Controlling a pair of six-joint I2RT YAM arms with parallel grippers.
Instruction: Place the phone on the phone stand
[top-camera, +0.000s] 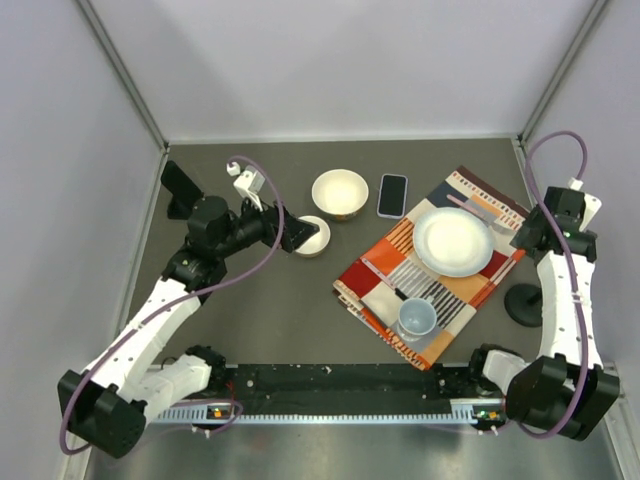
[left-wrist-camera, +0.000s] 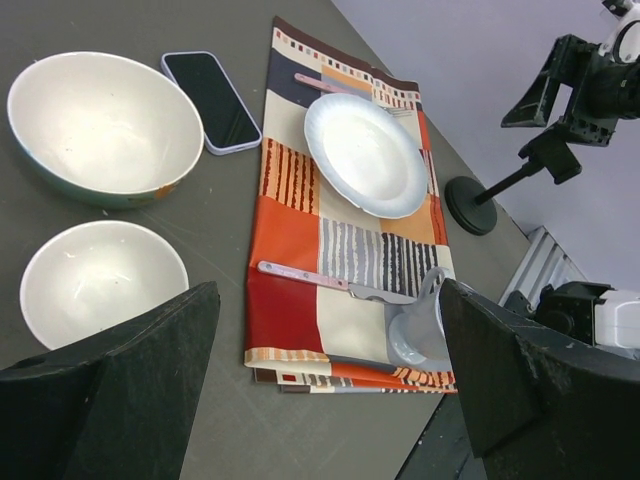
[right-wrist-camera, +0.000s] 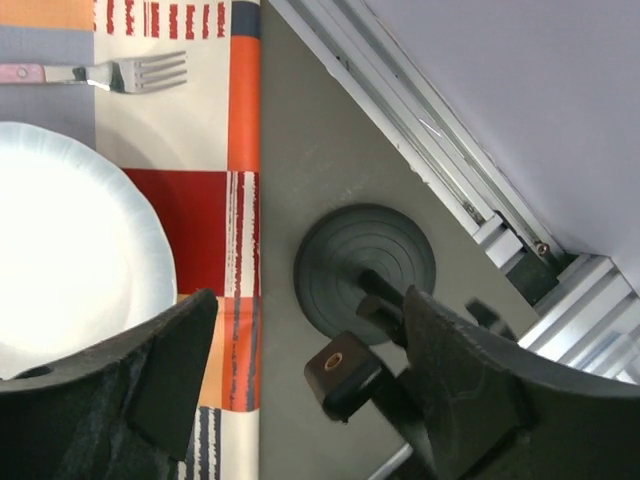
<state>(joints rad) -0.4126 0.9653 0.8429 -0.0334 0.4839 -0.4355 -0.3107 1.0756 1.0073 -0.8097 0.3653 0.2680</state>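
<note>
Even, diffuse light is cast from overhead across the dark table (top-camera: 300, 290), and only faint, soft-edged shadows are thrown beside the bowls (top-camera: 340, 193). The pale walls (top-camera: 340, 60) are lit brightly, without hot spots. In the right wrist view the white plate (right-wrist-camera: 60, 250) is blown out to near-featureless glare — only its scalloped rim is resolved. The near fingers (left-wrist-camera: 110, 400) are rendered dark and slightly soft in both wrist views, while the surfaces beyond are recorded sharply.

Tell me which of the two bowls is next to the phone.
The larger bowl: the phone lies flat right beside it. The smaller bowl sits farther from the phone, down-left in the top view.
</note>
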